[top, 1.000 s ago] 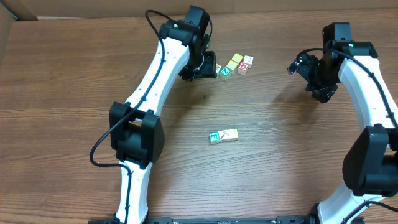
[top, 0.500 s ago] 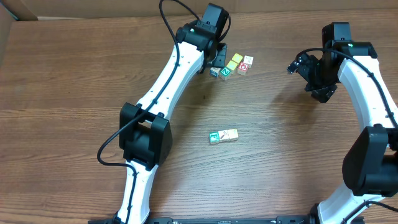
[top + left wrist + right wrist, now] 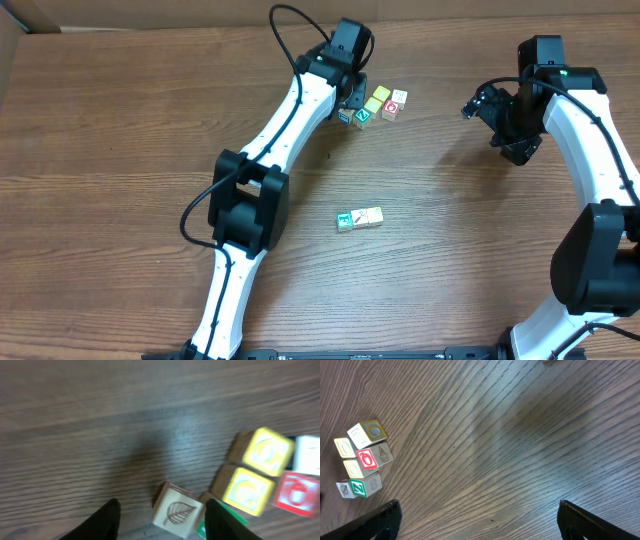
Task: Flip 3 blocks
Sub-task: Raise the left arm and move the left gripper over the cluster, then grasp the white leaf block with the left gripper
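Your left gripper (image 3: pixel 164 515) straddles a leaf cube (image 3: pixel 177 512) while the blocks (image 3: pixel 360 218) lie mid-table.
Its jaws are parted, with a gap showing on one side of the cube, so nothing is clamped. That cube sits at the edge of a cluster with two yellow cubes (image 3: pixel 267 450) and a red cube (image 3: pixel 297 492). The blocks form a short row on the table (image 3: pixel 120 150), well apart from both arms. Your right gripper (image 3: pixel 482 520) hangs spread wide over bare wood, holding nothing.

Robot lab: two arms (image 3: pixel 290 115) at wood table (image 3: pixel 100 150)
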